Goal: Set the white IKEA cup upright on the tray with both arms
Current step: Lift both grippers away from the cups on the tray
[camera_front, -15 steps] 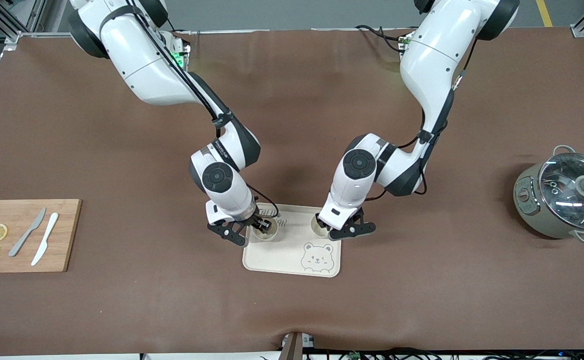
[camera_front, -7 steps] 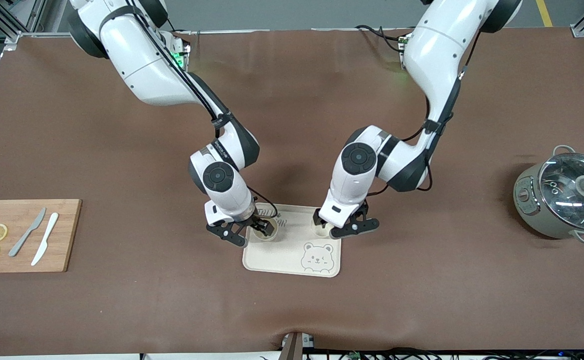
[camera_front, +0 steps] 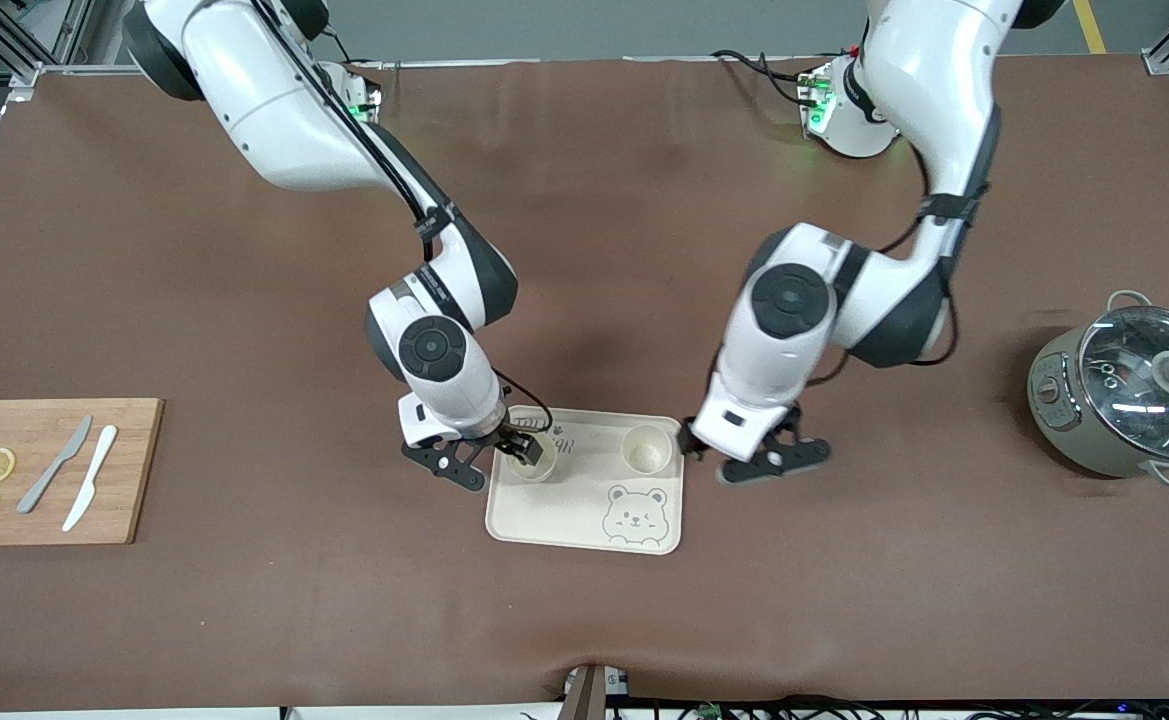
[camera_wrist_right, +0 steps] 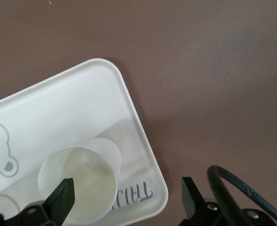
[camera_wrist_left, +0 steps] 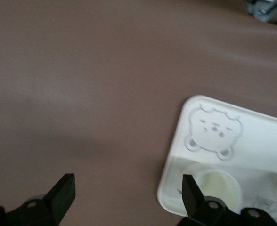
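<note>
The cream bear tray (camera_front: 574,520) lies mid-table. Two white cups stand upright on it: one (camera_front: 646,450) toward the left arm's end, free, and one (camera_front: 534,462) toward the right arm's end. My left gripper (camera_front: 719,452) is open and empty over the table just off the tray's edge; its wrist view shows its open gripper (camera_wrist_left: 127,195), the tray (camera_wrist_left: 251,136) and the near cup (camera_wrist_left: 217,186). My right gripper (camera_front: 520,447) is open over the other cup; in its wrist view the gripper (camera_wrist_right: 126,197) has one finger over that cup (camera_wrist_right: 79,181) and one past the tray's rim (camera_wrist_right: 143,136).
A wooden cutting board (camera_front: 134,470) with two knives and lemon slices lies at the right arm's end. A lidded pot (camera_front: 1124,395) stands at the left arm's end. Brown table mat (camera_front: 584,620) surrounds the tray.
My left gripper has let go of its cup and drawn off the tray toward the left arm's end. My right gripper has shifted slightly at its cup.
</note>
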Controlling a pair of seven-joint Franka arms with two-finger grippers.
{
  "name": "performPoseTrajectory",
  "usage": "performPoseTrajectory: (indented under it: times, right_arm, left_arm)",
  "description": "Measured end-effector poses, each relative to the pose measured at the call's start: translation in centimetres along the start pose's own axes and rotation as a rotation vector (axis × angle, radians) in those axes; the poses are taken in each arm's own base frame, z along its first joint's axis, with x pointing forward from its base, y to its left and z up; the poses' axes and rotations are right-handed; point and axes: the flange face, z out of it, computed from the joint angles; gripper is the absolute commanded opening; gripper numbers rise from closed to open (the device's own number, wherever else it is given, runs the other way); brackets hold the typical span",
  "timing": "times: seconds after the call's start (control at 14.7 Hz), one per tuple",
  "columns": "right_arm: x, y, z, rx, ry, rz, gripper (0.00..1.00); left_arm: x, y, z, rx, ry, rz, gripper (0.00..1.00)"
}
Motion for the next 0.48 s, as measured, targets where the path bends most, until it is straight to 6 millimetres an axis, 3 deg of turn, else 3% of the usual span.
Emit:
performPoseTrajectory:
  times: [0.2,0.48]
  right_arm:
    - [-0.4,0.8,-6.4,-0.054,-0.012,-0.001,1.0]
    - [-1.0,3.3,-14.8,-0.122,-0.051,-0.032,1.0]
  left_arm:
    - [3.7,-5.3,-0.1,0.01,0.011,0.042,1.0]
    - [5.5,-8.8,-1.5,0.029,0.001,0.132,1.0]
